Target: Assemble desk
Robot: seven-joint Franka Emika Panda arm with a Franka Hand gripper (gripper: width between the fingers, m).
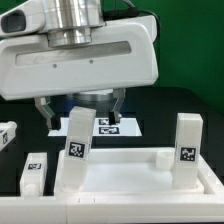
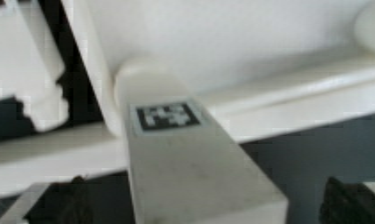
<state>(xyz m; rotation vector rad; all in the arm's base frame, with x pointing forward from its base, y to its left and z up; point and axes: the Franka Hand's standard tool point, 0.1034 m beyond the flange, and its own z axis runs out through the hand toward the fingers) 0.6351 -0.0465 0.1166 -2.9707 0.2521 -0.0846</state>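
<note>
The desk's white rimmed tabletop lies at the front of the table. One square tagged leg leans to the right in its corner on the exterior view's left, and a second leg stands at the right corner. My gripper hangs just above the left leg, open, with a finger on each side of the leg's top. In the wrist view the leg runs up between the dark fingertips, with a gap on both sides. My gripper holds nothing. The tabletop fills the background there.
A third leg lies loose on the black table off the tabletop's left end, and another white piece shows at the left edge. The marker board lies flat behind the gripper. A green wall closes off the back.
</note>
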